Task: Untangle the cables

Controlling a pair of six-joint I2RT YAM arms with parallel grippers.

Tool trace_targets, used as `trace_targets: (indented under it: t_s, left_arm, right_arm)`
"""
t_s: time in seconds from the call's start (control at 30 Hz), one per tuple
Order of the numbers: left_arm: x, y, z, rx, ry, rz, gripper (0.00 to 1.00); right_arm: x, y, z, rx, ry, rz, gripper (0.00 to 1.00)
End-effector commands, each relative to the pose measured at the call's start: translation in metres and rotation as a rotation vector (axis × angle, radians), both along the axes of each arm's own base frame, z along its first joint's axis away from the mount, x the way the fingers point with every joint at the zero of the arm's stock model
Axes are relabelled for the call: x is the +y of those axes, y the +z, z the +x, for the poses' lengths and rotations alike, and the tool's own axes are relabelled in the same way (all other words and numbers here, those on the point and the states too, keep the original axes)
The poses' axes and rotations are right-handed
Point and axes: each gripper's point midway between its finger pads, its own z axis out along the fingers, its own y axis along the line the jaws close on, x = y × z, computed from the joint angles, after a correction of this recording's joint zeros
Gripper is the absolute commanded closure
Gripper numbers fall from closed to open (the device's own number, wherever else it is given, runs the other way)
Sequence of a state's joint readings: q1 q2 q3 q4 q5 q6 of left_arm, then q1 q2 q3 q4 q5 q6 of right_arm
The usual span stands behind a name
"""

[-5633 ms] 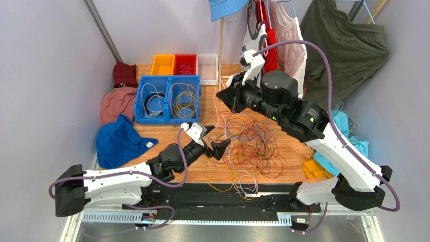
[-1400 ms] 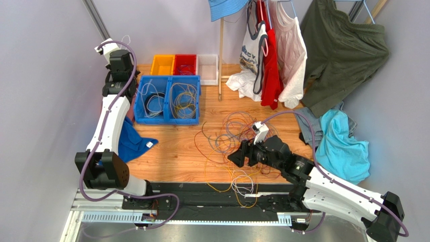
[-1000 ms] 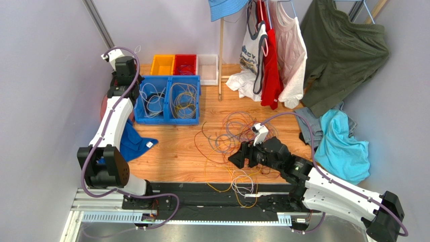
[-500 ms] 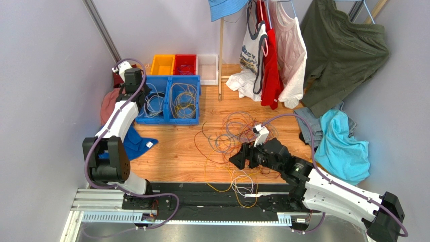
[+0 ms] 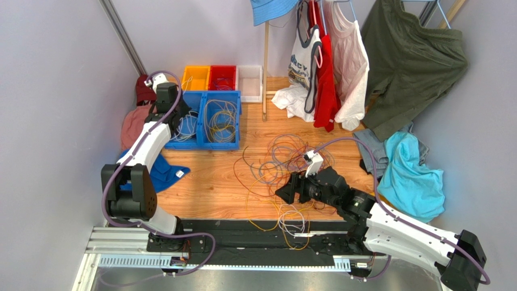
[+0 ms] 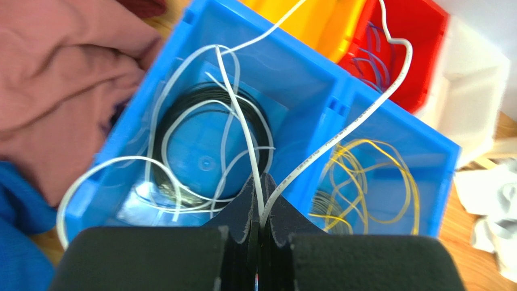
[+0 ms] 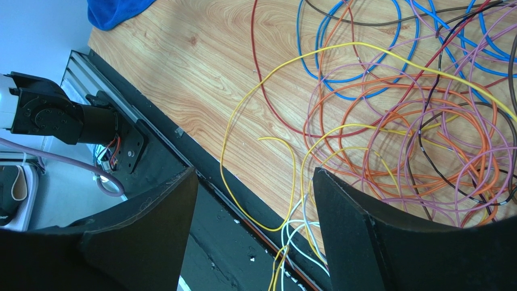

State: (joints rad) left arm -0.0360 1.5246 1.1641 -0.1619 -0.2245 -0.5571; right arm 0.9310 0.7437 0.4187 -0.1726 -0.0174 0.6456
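Running along the near edge, a black rail (image 5: 261, 239) is carrying both arm bases, and a few white and yellow strands are trailing over it. Beyond it, a wooden tabletop (image 5: 209, 182) is spanning a booth with plain grey walls.

The right fingers (image 7: 152, 230) are standing wide apart, holding nothing and hovering over the near left margin of the cables (image 5: 297, 167). The cables are lying in a loose tangle at the middle of the tabletop. The top view is showing this tangle only as thin mixed loops. The right wrist view is resolving yellow, orange, pink, blue, red and brown strands crossing one another on the wood.

A blue cloth (image 5: 142, 173) is lying at the left edge and a turquoise cloth (image 5: 412, 176) at the right edge.

Farther back, the left arm is reaching to the far left corner. Only the left wrist view is showing the grip. The left fingers (image 6: 246, 206) are pressed together on a white cable (image 6: 331, 142), which is rising in two branches above the left blue bin (image 6: 273, 66). That bin is holding white and black coils. The right blue bin (image 6: 388, 115), touching it, is holding yellow coils.

Behind them, an orange bin (image 5: 195, 77), a red bin (image 5: 223, 77) and a white bin (image 5: 249, 75) are standing in a row. Garments are hanging at the far right.
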Motion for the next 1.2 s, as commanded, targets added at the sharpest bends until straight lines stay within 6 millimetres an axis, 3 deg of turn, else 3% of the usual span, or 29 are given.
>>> trace_targets:
  t_s: [0.0,0.27,0.4,0.6,0.77,0.83,0.87,0.93,0.97,1.07,1.17]
  left_arm:
    - [-0.023,0.031,0.012,-0.107,-0.052,-0.076,1.0]
    - [-0.041,0.037,0.01,-0.122,-0.09,-0.077,1.0]
    - [-0.023,0.039,0.01,-0.116,-0.02,-0.002,1.0]
    - [0.006,0.026,0.012,-0.063,0.049,0.094,1.0]
    - [0.011,0.009,0.012,-0.017,0.054,0.118,1.0]
    - [0.01,0.003,0.012,0.007,0.048,0.114,0.88]
    - [0.01,0.001,0.011,0.017,0.048,0.113,0.73]
    - [0.01,0.003,0.011,0.024,0.044,0.117,0.64]
    - [0.01,0.004,0.01,0.029,0.042,0.12,0.54]
    - [0.012,0.022,0.009,0.011,0.046,0.132,0.39]
    - [0.013,0.042,0.002,-0.01,0.045,0.137,0.35]
  right_arm:
    - [0.006,0.01,0.005,-0.023,-0.011,0.046,0.27]
    - [0.006,0.005,0.005,-0.02,-0.013,0.043,0.27]
    - [0.008,0.005,0.004,-0.011,-0.005,0.043,0.27]
    - [0.002,0.007,0.003,-0.025,-0.015,0.037,0.27]
    - [0.002,0.006,0.004,-0.025,-0.014,0.032,0.27]
    - [0.003,0.005,0.004,-0.024,-0.014,0.031,0.27]
    - [0.003,0.006,0.004,-0.024,-0.014,0.033,0.27]
    - [0.003,0.005,0.004,-0.023,-0.014,0.032,0.27]
    - [0.003,0.005,0.004,-0.024,-0.014,0.031,0.27]
    - [0.003,0.005,0.004,-0.02,-0.014,0.034,0.27]
    - [0.005,0.005,0.004,-0.022,-0.011,0.038,0.27]
